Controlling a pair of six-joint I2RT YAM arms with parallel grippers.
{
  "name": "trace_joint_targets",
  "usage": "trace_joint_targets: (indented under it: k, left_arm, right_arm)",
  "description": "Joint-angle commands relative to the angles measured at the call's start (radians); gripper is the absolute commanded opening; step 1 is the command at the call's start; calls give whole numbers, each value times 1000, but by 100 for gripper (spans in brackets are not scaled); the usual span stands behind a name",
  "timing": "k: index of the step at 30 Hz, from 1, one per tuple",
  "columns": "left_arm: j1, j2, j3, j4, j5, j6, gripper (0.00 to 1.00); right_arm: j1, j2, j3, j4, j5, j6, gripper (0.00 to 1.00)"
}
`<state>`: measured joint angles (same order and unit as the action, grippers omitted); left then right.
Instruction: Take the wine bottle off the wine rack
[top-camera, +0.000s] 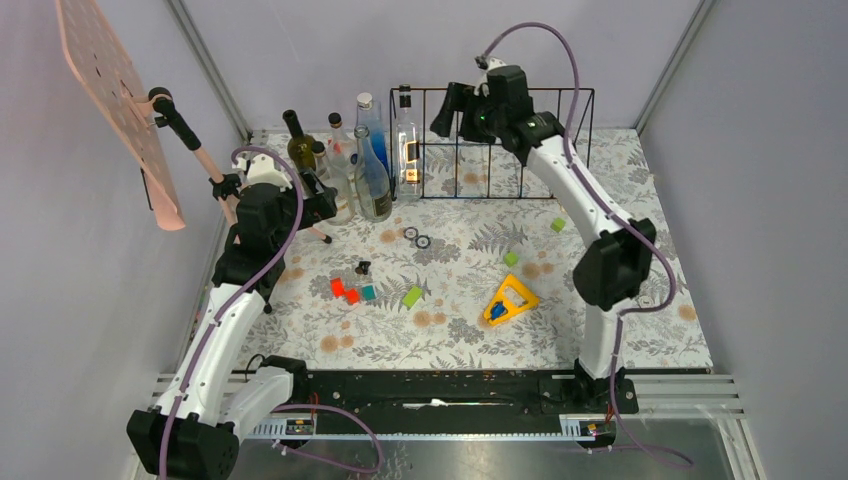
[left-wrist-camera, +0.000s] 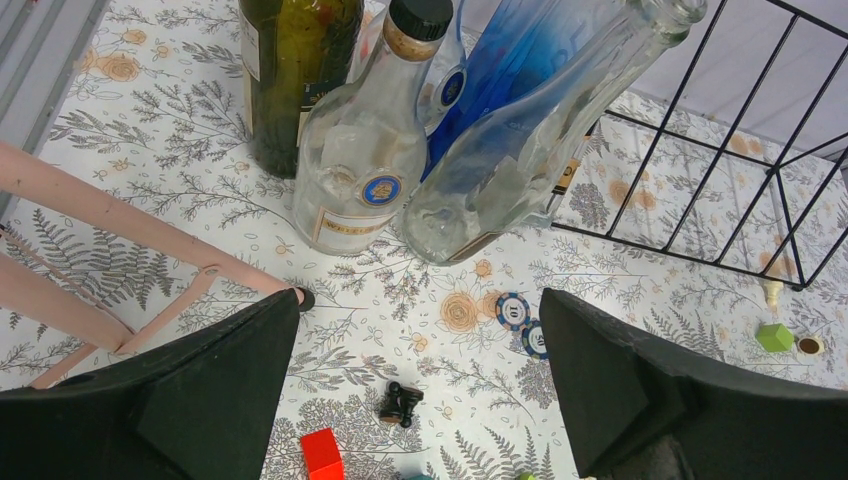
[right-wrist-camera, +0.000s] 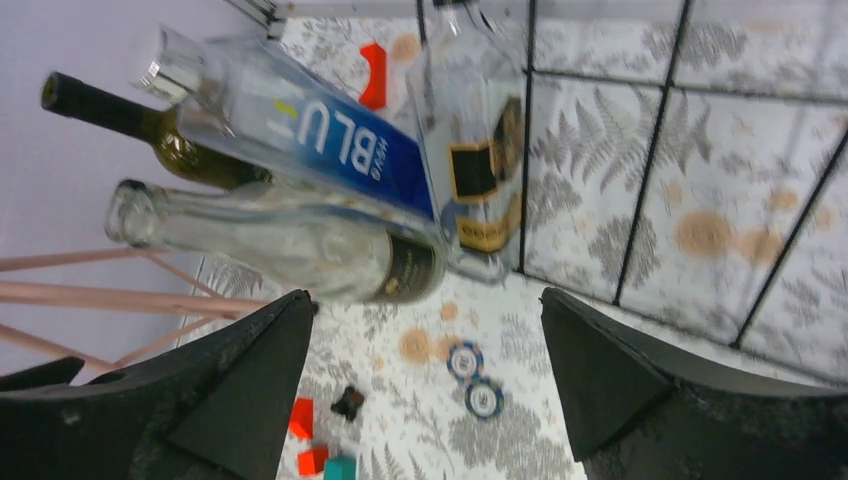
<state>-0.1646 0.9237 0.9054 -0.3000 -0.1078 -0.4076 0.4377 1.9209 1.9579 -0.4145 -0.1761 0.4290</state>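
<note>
The black wire wine rack (top-camera: 500, 140) stands at the back of the table. A clear bottle with a black and gold label (top-camera: 406, 150) stands in its leftmost bay; it also shows in the right wrist view (right-wrist-camera: 480, 170) behind the rack bars (right-wrist-camera: 655, 150). My right gripper (top-camera: 452, 115) is open and empty, hovering above the rack just right of that bottle (right-wrist-camera: 430, 390). My left gripper (top-camera: 325, 200) is open and empty (left-wrist-camera: 420, 390), in front of the loose bottles left of the rack (left-wrist-camera: 720, 150).
Left of the rack stand a dark green bottle (top-camera: 298, 145), a blue bottle (top-camera: 372, 125) and clear bottles (left-wrist-camera: 365, 150). A pink stand (top-camera: 115, 100) leans at far left. Poker chips (top-camera: 417, 237), red blocks (top-camera: 345, 290), green blocks and a yellow toy (top-camera: 510, 300) lie mid-table.
</note>
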Motion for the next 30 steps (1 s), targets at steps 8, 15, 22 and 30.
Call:
trace_joint_targets:
  k: [8,15,22,30]
  left_arm:
    - [-3,-7,-2,18,26,15,99]
    - [0,4,2,17,37,17,99]
    - [5,3,3,16,52,13,99]
    - [6,5,3,15,63,12,99]
  right_arm:
    - [48,367,514,29,44,-79,85]
    - [63,456,488,307,93,-124,81]
    - [74,586,578,464,127,-141,77]
    - [82,674,613,556,171,-157,73]
